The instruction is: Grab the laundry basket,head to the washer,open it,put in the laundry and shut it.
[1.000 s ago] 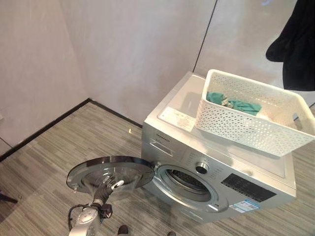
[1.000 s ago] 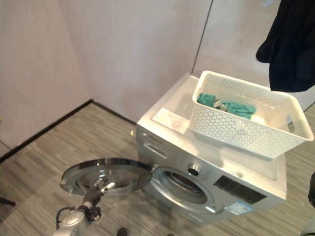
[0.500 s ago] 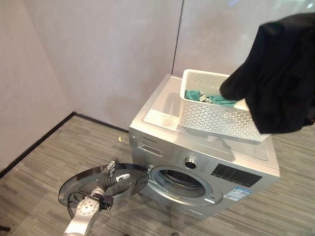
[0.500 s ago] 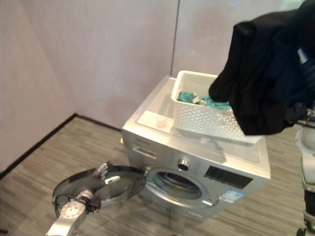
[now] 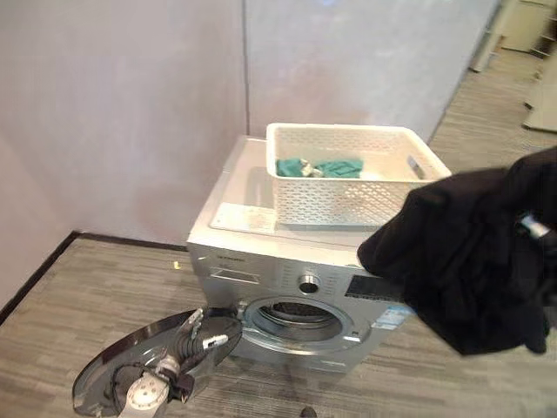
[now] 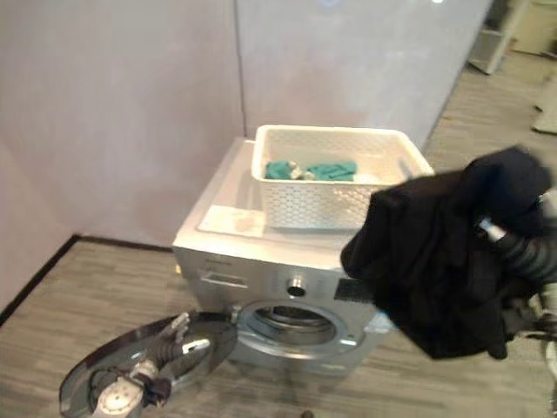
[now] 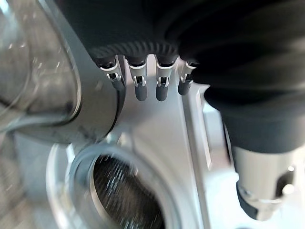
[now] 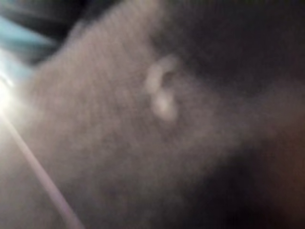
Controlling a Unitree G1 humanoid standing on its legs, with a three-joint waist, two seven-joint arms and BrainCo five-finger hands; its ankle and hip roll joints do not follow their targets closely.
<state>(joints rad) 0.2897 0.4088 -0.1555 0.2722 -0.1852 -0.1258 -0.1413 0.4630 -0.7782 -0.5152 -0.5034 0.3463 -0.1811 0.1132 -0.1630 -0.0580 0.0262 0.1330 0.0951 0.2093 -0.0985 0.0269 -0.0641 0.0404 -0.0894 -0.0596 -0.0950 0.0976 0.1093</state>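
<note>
The left hand (image 5: 202, 334), fingers straight, rests at the open door (image 5: 113, 366); the right hand's grip can't be told under the black garment (image 5: 474, 261).

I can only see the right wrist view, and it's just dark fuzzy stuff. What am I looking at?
Observer: A black garment, carried on the robot's right side in front of the washer.
Operator: Is the washer open?
Observer: Yes. Its door is swung wide open, and the left hand is at the door with its fingers straight.
Operator: Any more laundry?
Observer: Teal clothes lie in the white basket on top of the washer.
</note>
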